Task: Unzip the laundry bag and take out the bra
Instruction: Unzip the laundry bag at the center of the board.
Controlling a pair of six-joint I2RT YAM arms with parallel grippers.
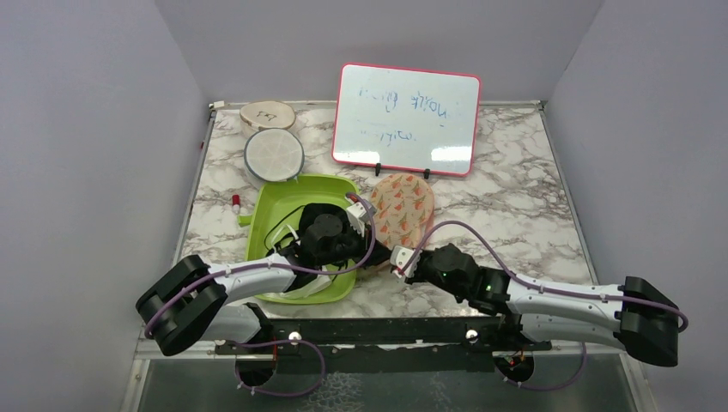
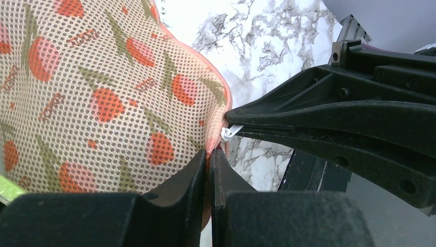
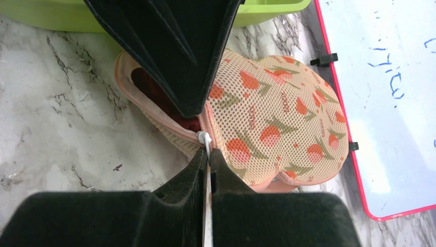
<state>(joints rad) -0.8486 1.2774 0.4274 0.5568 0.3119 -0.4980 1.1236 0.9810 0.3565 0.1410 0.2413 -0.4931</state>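
Observation:
The laundry bag [image 1: 402,209], a peach mesh pouch printed with orange and green shapes, lies on the marble table just right of the green tub. My left gripper [image 2: 209,154] is shut on the pink edge at the bag's near end. My right gripper [image 3: 205,157] is shut on the white zipper pull [image 3: 203,138] at that same end. In the top view the two grippers meet, the left gripper [image 1: 375,256] beside the right gripper [image 1: 393,263]. The bag [image 3: 277,118] gapes partly open on its left side, and the dark maroon bra [image 3: 154,92] shows inside the opening.
The green tub [image 1: 283,202] holds a black garment and white cloth under my left arm. A whiteboard [image 1: 406,118] stands behind the bag. A round white mesh disc [image 1: 274,154] and a wooden disc [image 1: 267,114] lie at the back left. A small red-tipped item [image 1: 233,202] lies left of the tub.

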